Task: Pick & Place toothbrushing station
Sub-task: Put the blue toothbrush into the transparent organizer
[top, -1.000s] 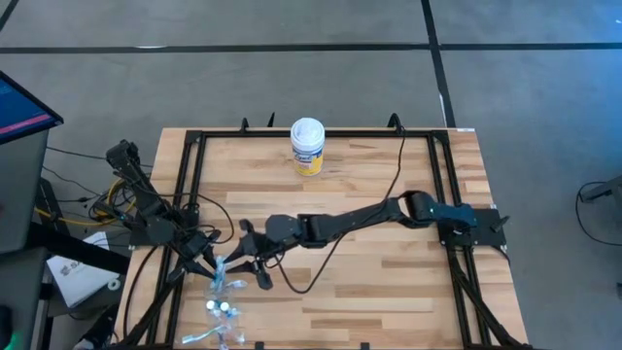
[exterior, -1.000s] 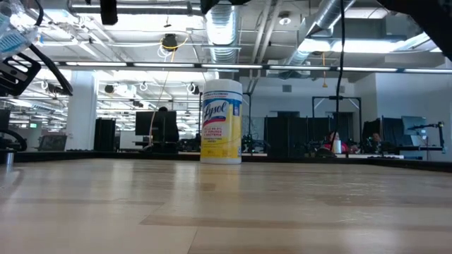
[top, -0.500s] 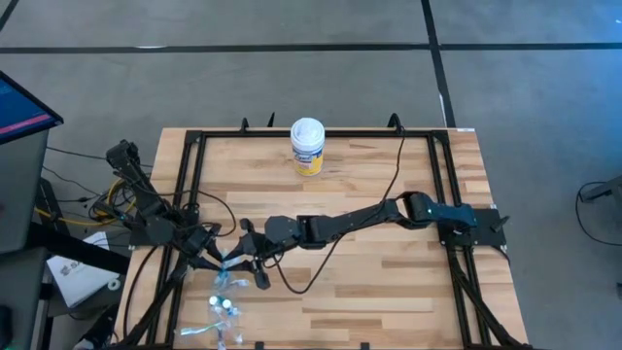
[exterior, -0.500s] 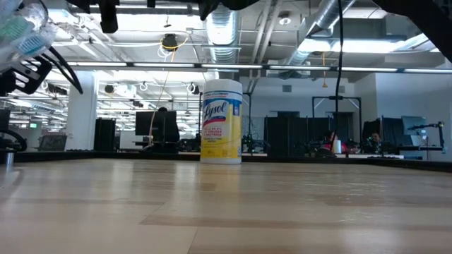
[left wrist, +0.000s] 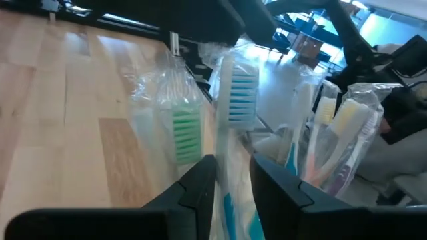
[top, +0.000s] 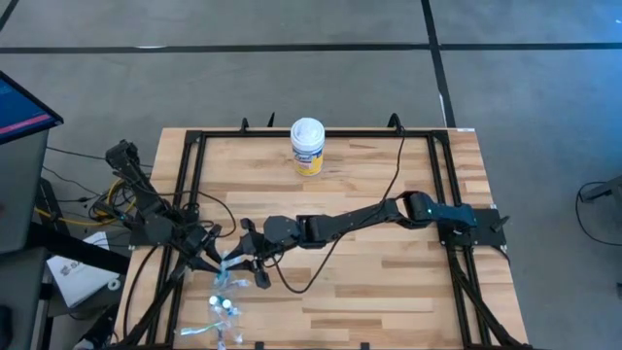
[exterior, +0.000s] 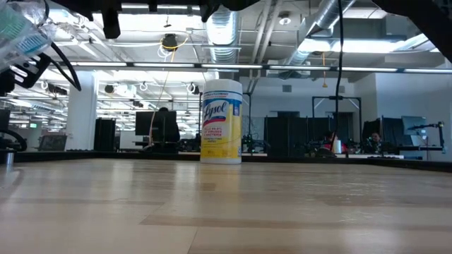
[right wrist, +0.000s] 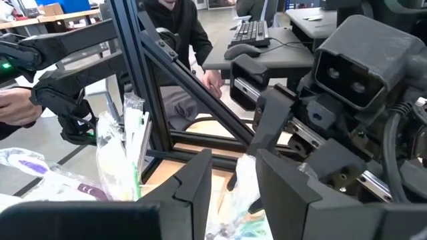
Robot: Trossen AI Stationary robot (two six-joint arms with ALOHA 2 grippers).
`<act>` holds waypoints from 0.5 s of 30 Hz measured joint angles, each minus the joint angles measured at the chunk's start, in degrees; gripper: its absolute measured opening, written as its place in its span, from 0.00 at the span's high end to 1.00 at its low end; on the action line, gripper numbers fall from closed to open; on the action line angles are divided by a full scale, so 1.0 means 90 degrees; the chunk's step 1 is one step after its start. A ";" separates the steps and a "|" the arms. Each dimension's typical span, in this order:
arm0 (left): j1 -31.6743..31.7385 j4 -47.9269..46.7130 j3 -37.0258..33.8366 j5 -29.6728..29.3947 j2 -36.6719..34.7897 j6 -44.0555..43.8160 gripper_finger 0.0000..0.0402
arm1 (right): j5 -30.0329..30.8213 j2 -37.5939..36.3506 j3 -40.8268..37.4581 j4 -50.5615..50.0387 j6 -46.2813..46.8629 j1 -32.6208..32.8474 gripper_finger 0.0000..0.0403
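Note:
Several slim toothbrushes in clear wrap stand upright in a bunch (top: 224,311) at the table's near left. My left gripper (top: 212,259) is just beyond the bunch, raised off the table, and shut on one wrapped toothbrush with blue bristles (left wrist: 235,100). That toothbrush also shows at the upper left of the low view (exterior: 21,27). A green-bristled wrapped brush (left wrist: 184,133) hangs beside it. My right gripper (top: 236,262) reaches across from the right and faces the left gripper, part open around clear wrap (right wrist: 241,175). No toothpaste tube can be made out. My left gripper (left wrist: 232,193) pinches the wrapped blue-bristled toothbrush by its handle (left wrist: 231,175) between its two fingers, which lie across it. The bristle end sticks out beyond the fingertips, lifted clear of the table. My right gripper (right wrist: 235,187) has a piece of the clear wrap (right wrist: 243,167) between its two fingers, coming level from the table's right. Which brush it belongs to is hidden.
A white and yellow wipes canister (top: 307,146) stands at the far middle of the table (top: 389,282) and also shows in the low view (exterior: 222,121). A black cable (top: 330,255) loops under the right arm. A person (right wrist: 175,27) is beyond the table's left side.
My left gripper has risen a little and shifted slightly toward the right gripper with the wrapped toothbrush. The brush now shows farther right and more tipped in the low view. The two grippers stand closer together.

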 joint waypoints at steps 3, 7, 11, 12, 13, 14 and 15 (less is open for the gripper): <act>0.0000 0.0018 0.0000 0.0021 0.0000 -0.0012 0.78 | -0.0002 0.0000 0.0000 -0.0014 -0.0011 0.0007 0.73; 0.0000 0.0060 0.0000 0.0018 -0.0002 -0.0023 0.78 | -0.0010 0.0000 0.0000 -0.0017 0.0016 0.0017 0.73; 0.0000 0.0149 0.0000 0.0018 -0.0002 -0.0027 0.78 | -0.0022 0.0000 0.0000 -0.0041 0.0033 0.0017 0.73; 0.0000 0.0186 0.0000 0.0016 -0.0002 -0.0021 0.78 | -0.0022 0.0000 0.0000 -0.0050 0.0033 0.0017 0.73; 0.0000 0.0216 0.0000 0.0018 -0.0002 -0.0003 0.78 | -0.0022 0.0000 0.0000 -0.0067 0.0035 0.0024 0.73; 0.0000 0.0245 0.0000 0.0018 -0.0002 0.0000 0.78 | -0.0022 0.0000 0.0000 -0.0073 0.0034 0.0039 0.73; 0.0000 0.0261 0.0000 -0.0001 -0.0002 0.0000 0.78 | -0.0019 0.0000 0.0000 -0.0085 0.0033 0.0049 0.73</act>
